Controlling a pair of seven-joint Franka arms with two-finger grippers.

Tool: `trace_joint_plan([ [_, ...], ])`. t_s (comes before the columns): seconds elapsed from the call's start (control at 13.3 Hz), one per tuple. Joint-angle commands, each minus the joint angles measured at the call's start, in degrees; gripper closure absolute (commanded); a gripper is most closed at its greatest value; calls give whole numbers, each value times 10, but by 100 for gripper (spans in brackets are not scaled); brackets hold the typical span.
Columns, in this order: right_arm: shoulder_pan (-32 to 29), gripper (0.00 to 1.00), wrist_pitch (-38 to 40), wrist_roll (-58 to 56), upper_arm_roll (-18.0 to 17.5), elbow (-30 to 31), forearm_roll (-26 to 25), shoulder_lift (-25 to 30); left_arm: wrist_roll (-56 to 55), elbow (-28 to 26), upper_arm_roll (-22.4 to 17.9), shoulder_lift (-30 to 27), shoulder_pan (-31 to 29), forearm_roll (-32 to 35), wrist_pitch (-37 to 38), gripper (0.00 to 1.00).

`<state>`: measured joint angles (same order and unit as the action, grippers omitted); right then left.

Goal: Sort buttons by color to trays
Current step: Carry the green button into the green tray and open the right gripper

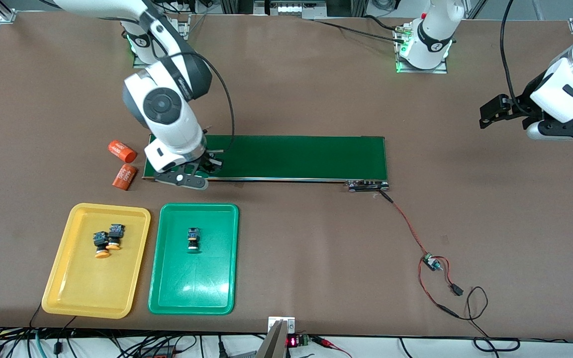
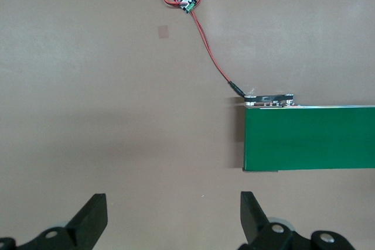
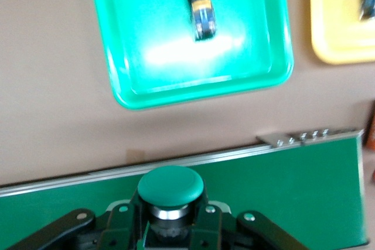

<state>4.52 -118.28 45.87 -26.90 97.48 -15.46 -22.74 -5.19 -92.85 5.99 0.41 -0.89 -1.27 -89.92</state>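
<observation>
Brown matting is covering the whole table point(image 1: 286, 89), and going across it from the right arm's end, two orange cylinders point(image 1: 123, 164) are lying just off the end of the conveyor belt point(image 1: 296, 157), with the yellow tray point(image 1: 62, 278) nearer the front camera, holding two orange-capped buttons point(image 1: 106, 239) that are touching each other. Beside it the green tray point(image 1: 167, 293) is holding one green-capped button point(image 1: 193, 239), lying on its side. Above the belt's end the right gripper point(image 1: 206, 166) is sitting with its fingers clamped on the last green-capped button point(image 3: 170, 194) (cap pointing toward the trays, as the right wrist view is showing). The green tray is lying straight ahead of that cap, nearer the front camera than the belt, so I'd guess a short carry is all that is needed. From the front, the arm's wrist is hiding this button. Toward the other end, the left gripper point(image 2: 174, 218) is waiting over bare table, fingers apart.
</observation>
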Motion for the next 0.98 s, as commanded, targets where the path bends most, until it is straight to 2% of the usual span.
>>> trace_joint_plan([
  [0.0, -3, 81, 17, -63, -2, -65, -2, -23, 12, 20, -2, 8, -3, -17, 15, 0],
  [0.23, 2, 81, 12, -122, 19, -133, -3, -71, 12, 20, -2, 8, -2, -17, 15, 0],
  [0.38, 4, 80, -20, -140, 21, -158, -4, -111, 12, 19, -2, 8, -2, -17, 16, 0],
  [0.83, 57, 80, -251, -141, 96, -163, -13, -211, 13, 20, -2, 8, -3, -17, 17, 0],
  [0.9, 59, 80, -276, -140, 103, -163, -34, -228, 12, 20, -2, 8, -3, -17, 17, 0],
])
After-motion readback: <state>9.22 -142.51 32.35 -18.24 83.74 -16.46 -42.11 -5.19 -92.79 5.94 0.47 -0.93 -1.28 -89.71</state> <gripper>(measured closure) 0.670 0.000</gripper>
